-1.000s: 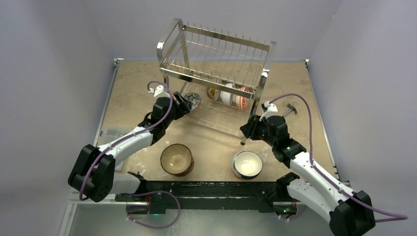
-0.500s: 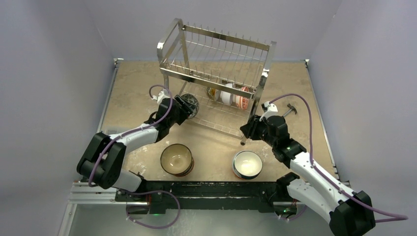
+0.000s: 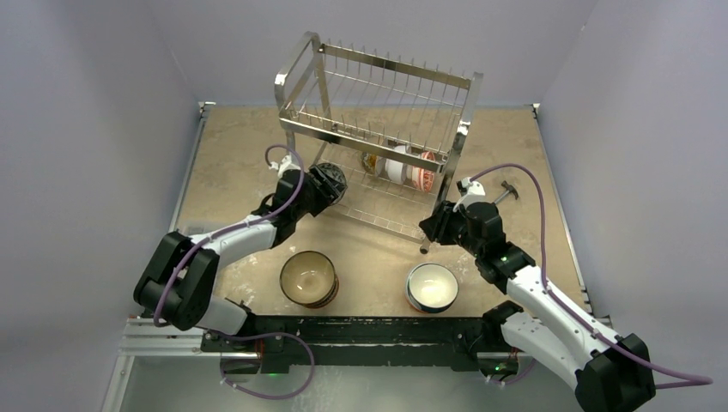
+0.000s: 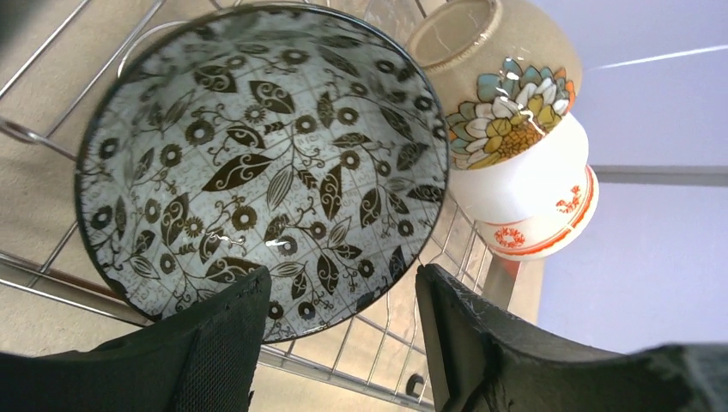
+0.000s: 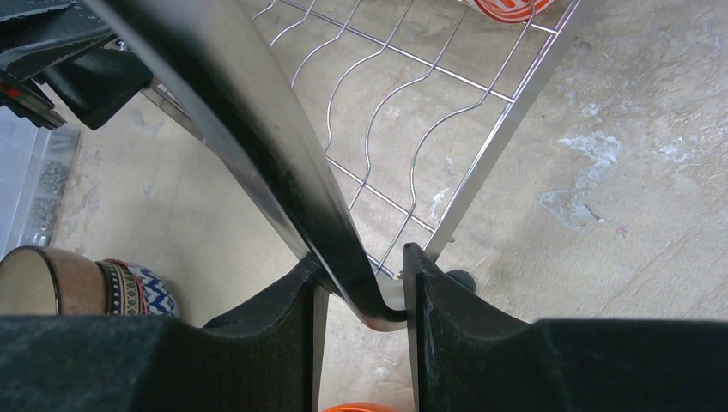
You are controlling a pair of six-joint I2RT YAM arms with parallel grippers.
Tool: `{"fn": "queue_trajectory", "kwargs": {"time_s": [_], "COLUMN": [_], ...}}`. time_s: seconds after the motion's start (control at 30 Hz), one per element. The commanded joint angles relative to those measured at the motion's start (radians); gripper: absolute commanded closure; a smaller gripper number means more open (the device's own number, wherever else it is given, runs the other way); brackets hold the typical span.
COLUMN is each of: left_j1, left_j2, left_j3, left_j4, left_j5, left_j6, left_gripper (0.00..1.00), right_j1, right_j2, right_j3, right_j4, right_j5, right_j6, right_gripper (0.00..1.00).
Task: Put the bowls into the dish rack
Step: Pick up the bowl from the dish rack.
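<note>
Low in the chrome wire dish rack (image 3: 378,94), a black-leaf-patterned bowl (image 4: 257,154) stands on edge beside a tan floral bowl (image 4: 506,77). Its mouth faces the spread-open left claw (image 4: 343,287). The right claw (image 5: 360,266) clamps the rack's leg (image 5: 257,129).

bare lower-tier wires (image 3: 378,208) before racked bowls (image 3: 397,168), upper tier (image 3: 378,107) overhead

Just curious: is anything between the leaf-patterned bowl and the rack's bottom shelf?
Nothing visible. The leaf-patterned bowl is at the rack's lower wires, just ahead of the left hand; other bowls stand further along that shelf.
</note>
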State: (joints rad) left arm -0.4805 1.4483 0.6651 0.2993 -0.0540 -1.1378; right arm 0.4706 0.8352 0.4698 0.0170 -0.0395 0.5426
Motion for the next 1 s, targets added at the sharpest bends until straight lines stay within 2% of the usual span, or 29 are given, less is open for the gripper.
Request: {"fn": "queue_trajectory", "kwargs": {"time_s": [0.0, 0.17, 0.33, 0.6, 0.8, 0.97], "left_j1": [-0.015, -0.026, -0.068, -0.072, -0.082, -0.092], "left_j2": [-0.044, -0.037, -0.002, 0.098, 0.143, 0.128], "left_j3": [0.085, 0.136, 0.198, 0.218, 0.229, 0.235], "left_j4": [-0.094, -0.185, -0.274, -0.297, -0.297, -0.334], "left_j5": [0.019, -0.044, -0.17, -0.203, -0.199, -0.207], "left_j6": [0.175, 0.299, 0.443, 0.591, 0.633, 0.645], "left_gripper": [0.38, 0.39, 0.39, 0.47, 0.61, 0.84], "right_j1": [0.0, 0.0, 0.0, 0.0, 0.0, 0.0], "right_j2": [-0.008, 0.002, 0.004, 0.003, -0.007, -0.041], "right_j3": [0.021, 0.019, 0.024, 0.029, 0.039, 0.051], "right_j4": [-0.071, -0.063, -0.065, -0.072, -0.081, -0.087], "right_j5": [-0.019, -0.025, -0.026, -0.022, -0.028, -0.04], "right_j6": [0.062, 0.062, 0.062, 0.062, 0.065, 0.073], "right_gripper": [0.64, 0.64, 0.64, 0.64, 0.63, 0.45]}}
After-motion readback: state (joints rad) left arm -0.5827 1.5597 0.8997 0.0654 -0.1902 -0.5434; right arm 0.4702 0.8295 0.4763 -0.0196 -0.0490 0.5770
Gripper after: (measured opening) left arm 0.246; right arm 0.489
